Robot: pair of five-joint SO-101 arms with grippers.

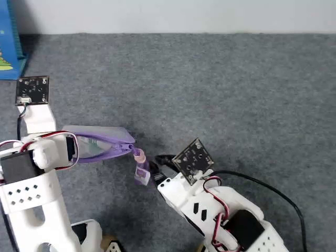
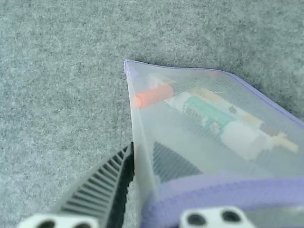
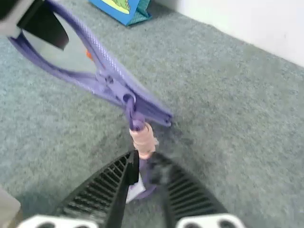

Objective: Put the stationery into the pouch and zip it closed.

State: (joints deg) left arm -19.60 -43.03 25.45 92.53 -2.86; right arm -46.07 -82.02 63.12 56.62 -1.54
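A translucent pouch [image 1: 100, 143] with a purple zip band is held up off the grey mat. My left gripper [image 1: 75, 148] is shut on its left end; in the left wrist view a ribbed finger [image 2: 111, 183] presses the pouch wall [image 2: 190, 142]. Inside lie an orange-capped pen [image 2: 153, 95], a green and white tube [image 2: 209, 111] and a white piece [image 2: 242, 135]. The zip slider [image 3: 114, 83] sits near the pouch's right end, and the mouth gapes to its left. My right gripper [image 3: 145, 164] is just short of the zipper pull [image 3: 142, 140], also the gripper [image 1: 146, 172].
A blue box [image 1: 8, 47] stands at the back left corner by the white wall, the same box [image 3: 121, 7] beyond the pouch. A black cable [image 1: 273, 194] trails from the right arm. Grey mat [image 1: 236, 94] stretches open to the right and back.
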